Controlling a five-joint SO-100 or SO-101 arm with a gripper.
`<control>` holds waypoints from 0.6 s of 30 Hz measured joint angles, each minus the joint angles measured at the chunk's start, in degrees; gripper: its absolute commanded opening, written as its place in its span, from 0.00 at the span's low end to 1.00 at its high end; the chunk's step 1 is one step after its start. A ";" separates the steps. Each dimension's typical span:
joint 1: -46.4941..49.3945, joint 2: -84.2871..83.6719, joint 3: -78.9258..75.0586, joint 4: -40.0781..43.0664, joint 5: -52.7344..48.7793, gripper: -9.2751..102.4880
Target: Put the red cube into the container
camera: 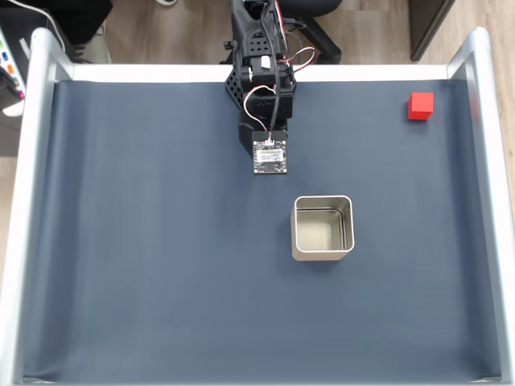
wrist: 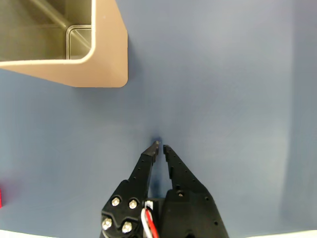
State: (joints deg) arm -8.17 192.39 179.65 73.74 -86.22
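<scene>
The jaws (wrist: 161,145) are together (holding nothing), the red cube (camera: 420,105) well apart from the container (camera: 323,256).

Red cube (camera: 420,105), silver-beige container (camera: 323,253), seemingly plain dark-blue mat (camera: 161,265)

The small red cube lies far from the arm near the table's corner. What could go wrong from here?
1. The small red cube sits close to the silver table rail in the fixed view, so the jaws may have little room there.
2. The gripper has its jaws nearly shut and must open first.
3. The square metal container stands loose on the mat and could be knocked.
</scene>
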 measured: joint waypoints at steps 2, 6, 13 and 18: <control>0.26 0.00 0.00 -0.62 -0.26 0.08; 2.02 -0.97 0.09 -8.61 0.44 0.08; 2.20 -4.83 -0.35 -21.27 2.29 0.08; 2.11 -11.34 -7.47 -22.15 3.34 0.08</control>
State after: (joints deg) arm -6.06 181.05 172.18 51.59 -82.88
